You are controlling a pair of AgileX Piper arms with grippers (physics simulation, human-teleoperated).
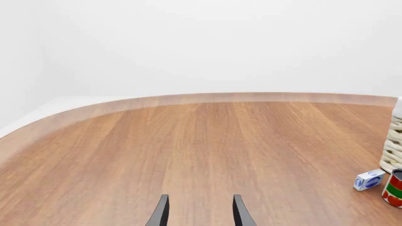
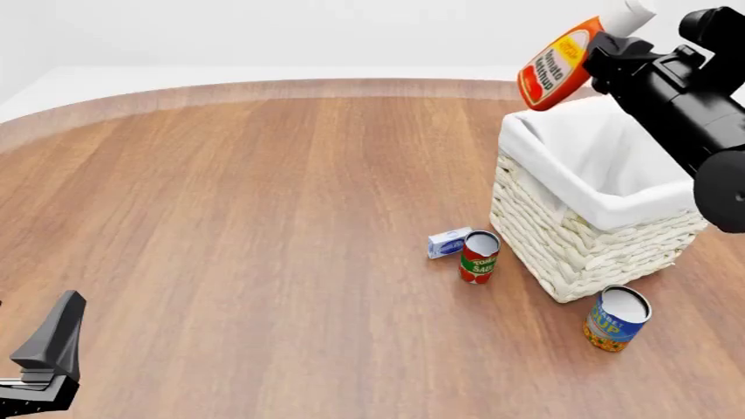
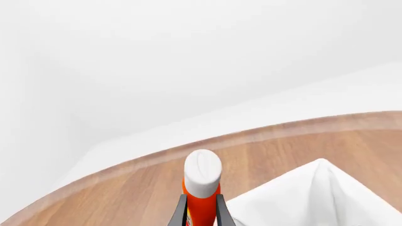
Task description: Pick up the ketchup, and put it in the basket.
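The ketchup (image 3: pixel 202 188) is seen at the lower centre of the frame, clamped between the two dark fingers (image 3: pixel 180 213) of the right gripper (image 3: pixel 201 214), white cap foremost. White cloth lining of the basket (image 3: pixel 314 197) is shown at the lower right, with the wooden table (image 3: pixel 113 193) behind.

Basket (image 2: pixel 582 236) sitting right on table (image 2: pixel 256 218); small box (image 2: pixel 447 242) lying and can (image 2: pixel 479 257) standing left of it; second can (image 2: pixel 616 319) standing before it; ketchup (image 2: pixel 561 64) hanging above its far-left corner

Ketchup (image 2: pixel 563 63) tilted (airborne), above basket (image 2: pixel 594 229)
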